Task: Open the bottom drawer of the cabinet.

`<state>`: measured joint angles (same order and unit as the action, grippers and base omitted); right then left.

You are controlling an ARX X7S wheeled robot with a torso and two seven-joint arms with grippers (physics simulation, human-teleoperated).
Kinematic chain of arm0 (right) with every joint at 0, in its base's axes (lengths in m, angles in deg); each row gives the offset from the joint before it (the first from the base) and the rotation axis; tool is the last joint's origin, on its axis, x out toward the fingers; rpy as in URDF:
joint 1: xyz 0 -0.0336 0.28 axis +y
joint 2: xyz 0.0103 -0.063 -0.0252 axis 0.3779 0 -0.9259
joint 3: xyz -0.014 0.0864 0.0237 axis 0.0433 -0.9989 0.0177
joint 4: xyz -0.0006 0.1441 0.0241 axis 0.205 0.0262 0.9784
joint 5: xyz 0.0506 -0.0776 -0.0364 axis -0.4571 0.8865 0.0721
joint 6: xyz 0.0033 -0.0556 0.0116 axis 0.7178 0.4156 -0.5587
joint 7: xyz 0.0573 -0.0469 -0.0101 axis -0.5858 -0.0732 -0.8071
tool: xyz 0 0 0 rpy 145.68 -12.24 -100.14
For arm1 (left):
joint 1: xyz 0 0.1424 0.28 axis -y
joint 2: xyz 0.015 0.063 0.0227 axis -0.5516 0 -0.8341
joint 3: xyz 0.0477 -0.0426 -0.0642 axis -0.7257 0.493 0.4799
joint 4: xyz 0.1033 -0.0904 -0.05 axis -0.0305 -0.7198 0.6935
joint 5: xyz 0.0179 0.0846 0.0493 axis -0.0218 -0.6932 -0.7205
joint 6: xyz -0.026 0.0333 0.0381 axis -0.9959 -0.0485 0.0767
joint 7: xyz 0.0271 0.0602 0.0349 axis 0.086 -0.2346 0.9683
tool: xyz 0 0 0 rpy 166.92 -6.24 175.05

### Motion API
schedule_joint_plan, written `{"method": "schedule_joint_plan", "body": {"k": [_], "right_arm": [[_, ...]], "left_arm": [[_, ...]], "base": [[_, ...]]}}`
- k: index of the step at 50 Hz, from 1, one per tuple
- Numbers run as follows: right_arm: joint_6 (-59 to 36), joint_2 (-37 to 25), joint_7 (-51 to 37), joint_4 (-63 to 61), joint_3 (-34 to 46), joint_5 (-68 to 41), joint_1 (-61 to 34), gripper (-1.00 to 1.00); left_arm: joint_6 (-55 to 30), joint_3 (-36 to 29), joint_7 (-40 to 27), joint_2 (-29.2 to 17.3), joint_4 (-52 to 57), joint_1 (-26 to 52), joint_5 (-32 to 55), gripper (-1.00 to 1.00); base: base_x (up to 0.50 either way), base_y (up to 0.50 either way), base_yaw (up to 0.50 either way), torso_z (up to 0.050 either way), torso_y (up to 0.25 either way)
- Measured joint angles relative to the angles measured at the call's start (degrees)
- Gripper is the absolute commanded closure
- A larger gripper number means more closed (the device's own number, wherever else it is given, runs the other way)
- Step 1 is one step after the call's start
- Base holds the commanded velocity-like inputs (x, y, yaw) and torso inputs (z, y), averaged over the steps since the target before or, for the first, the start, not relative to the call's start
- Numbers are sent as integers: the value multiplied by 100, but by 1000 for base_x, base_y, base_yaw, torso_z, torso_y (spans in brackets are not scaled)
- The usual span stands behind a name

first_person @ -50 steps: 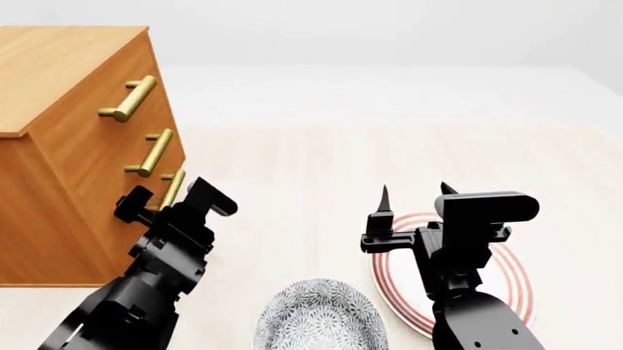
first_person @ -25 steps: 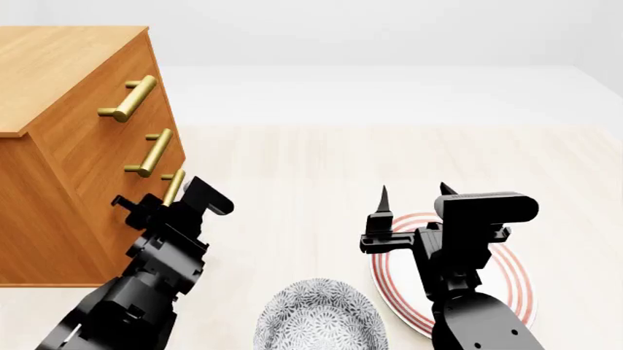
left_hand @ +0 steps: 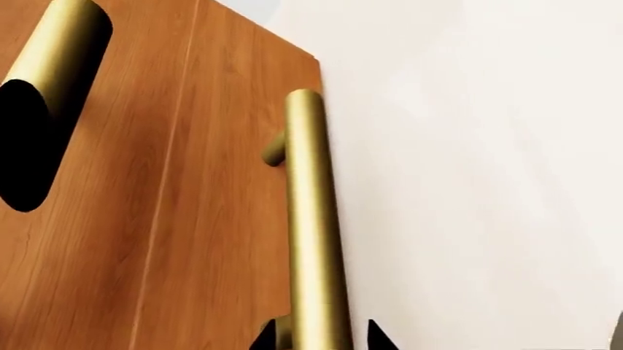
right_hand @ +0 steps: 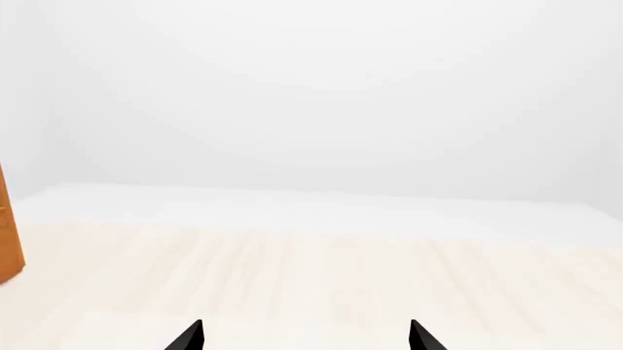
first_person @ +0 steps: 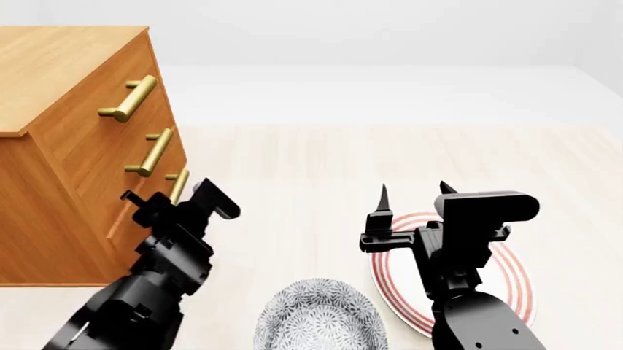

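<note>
The cabinet (first_person: 68, 65) stands at the left in the head view, with three brass bar handles down its front. The lowest handle (first_person: 179, 182) belongs to the bottom drawer (left_hand: 233, 240). My left gripper (first_person: 175, 200) is at that handle. In the left wrist view, the left gripper (left_hand: 319, 337) has a dark fingertip close on each side of the brass bar (left_hand: 311, 219), narrowed around it. The drawer front stands slightly out from the one above it. My right gripper (first_person: 416, 193) hangs open over the table and holds nothing; its fingertips stand wide apart in the right wrist view (right_hand: 303, 335).
A red-ringed plate (first_person: 511, 281) lies under my right arm. A grey patterned bowl (first_person: 322, 317) sits near the table's front edge between the arms. The middle drawer's handle (left_hand: 58, 65) is close beside the gripped one. Pale tabletop (first_person: 322, 168) stretches right of the cabinet.
My left gripper first moved in toward the cabinet front, then shifted slightly right, away from it, staying at the lowest handle. The right arm has not moved.
</note>
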<state>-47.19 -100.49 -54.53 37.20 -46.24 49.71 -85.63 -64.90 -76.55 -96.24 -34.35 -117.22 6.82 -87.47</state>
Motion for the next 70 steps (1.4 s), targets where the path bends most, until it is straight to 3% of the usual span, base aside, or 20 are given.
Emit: {"method": "schedule_joint_plan", "body": {"k": [14,38,65,66,70], "right_arm": [[42,-24,-24,13,6,-41,-2,-100],[105,-60,-49,44,25,-119,-19,-100],[171,-99,-82,85,33,-208,-17,-100],[174,-100,-83,87,35,-210,-18,-100],[182,-105,-89,98,42,-217,-20,-100]], "left_arm": [[-153,-67,57,162,28,8,-105,100],[-1021,-486,150,256,1252,-258,135,100],[-1161,-1736,-229,321,1504,-66,1639,100],[-1165,-1759,-227,316,1529,-63,1670,-100],[-1168,-1837,-239,312,1726,-30,1876,-100]], "base": [[6,0,-6,0,0],[3,0,-4,0,0],[5,0,-4,-1,0],[11,0,-5,0,0],[0,0,0,0,0]]}}
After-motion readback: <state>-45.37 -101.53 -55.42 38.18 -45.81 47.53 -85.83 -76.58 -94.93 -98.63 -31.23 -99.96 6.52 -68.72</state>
